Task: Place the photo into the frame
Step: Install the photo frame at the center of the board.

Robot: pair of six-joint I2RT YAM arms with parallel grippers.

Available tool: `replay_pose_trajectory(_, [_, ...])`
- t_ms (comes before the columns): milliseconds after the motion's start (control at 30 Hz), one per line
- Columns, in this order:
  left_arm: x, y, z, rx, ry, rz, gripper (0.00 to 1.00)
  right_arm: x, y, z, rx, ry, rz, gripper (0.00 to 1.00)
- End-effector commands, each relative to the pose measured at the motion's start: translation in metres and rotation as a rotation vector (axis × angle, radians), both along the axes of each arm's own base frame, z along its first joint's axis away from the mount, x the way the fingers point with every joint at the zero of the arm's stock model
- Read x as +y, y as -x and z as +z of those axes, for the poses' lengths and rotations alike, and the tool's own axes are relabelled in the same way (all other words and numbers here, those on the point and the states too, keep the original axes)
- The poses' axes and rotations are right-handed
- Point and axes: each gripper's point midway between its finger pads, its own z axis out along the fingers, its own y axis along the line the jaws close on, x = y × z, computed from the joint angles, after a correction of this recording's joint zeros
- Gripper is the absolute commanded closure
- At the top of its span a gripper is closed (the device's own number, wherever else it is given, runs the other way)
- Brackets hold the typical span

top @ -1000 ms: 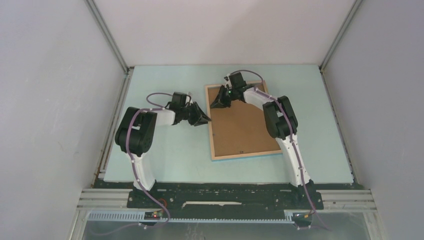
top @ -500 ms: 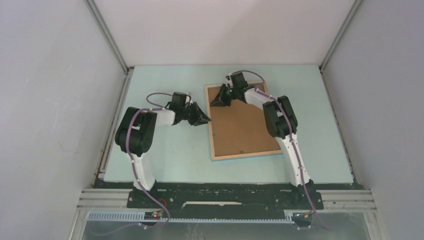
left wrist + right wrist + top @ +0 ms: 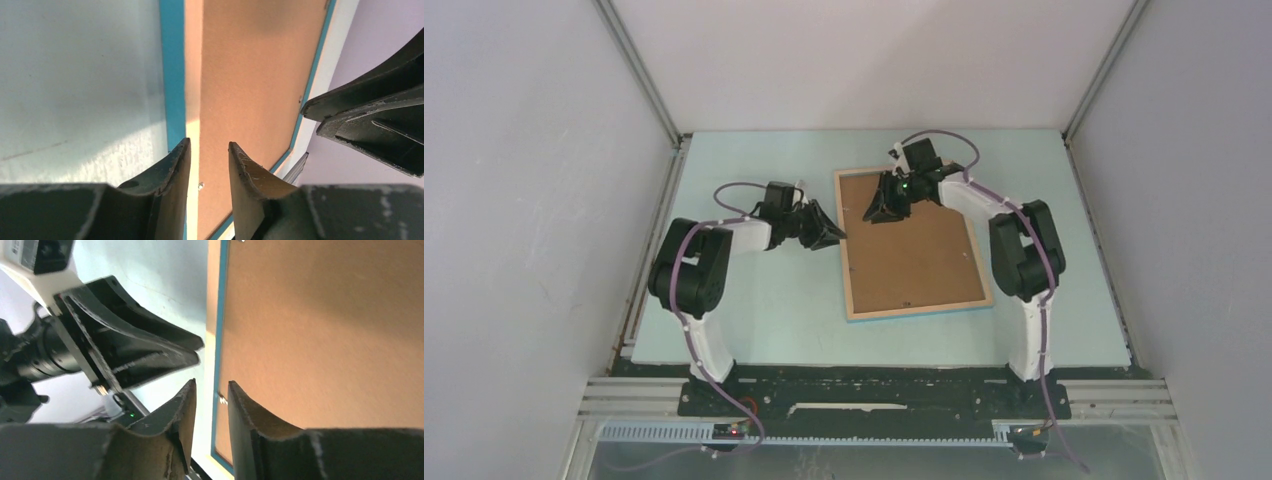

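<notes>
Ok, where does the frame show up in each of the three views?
Top external: the frame lies back-up at the picture's centre.
Left wrist: its wood-and-turquoise left rim runs vertically, left of centre.
Right wrist: that same rim runs vertically at centre.
Shared landmark: the brown backing board set inside it.

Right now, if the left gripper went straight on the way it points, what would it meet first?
Most likely the frame: the left gripper points at its wooden side rail, which lies right between the fingertips in the wrist view. How near it is, I cannot tell; depth is unclear.
</notes>
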Motion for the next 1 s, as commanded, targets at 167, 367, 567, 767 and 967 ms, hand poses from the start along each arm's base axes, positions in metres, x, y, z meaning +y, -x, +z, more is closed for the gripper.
replay_pose_trajectory(167, [0.009, 0.020, 0.054, -0.119, 0.048, -0.016, 0.57, -0.105, 0.027, 0.022, -0.089, 0.266, -0.118, 0.40])
replay_pose_trajectory(367, [0.031, 0.027, 0.084, -0.201, 0.062, 0.022, 0.53, -0.063, 0.043, 0.005, -0.033, 0.219, -0.014, 0.24])
replay_pose_trajectory(567, [0.069, 0.042, 0.121, -0.309, -0.012, 0.061, 0.47, -0.014, 0.040, -0.004, -0.070, 0.294, 0.005, 0.22])
replay_pose_trajectory(767, [0.105, 0.055, 0.141, -0.400, -0.117, 0.107, 0.39, 0.025, 0.038, -0.024, -0.079, 0.434, 0.031, 0.28])
replay_pose_trajectory(967, [0.125, 0.063, 0.142, -0.418, -0.157, 0.155, 0.39, 0.055, 0.038, -0.034, -0.087, 0.524, 0.083, 0.39])
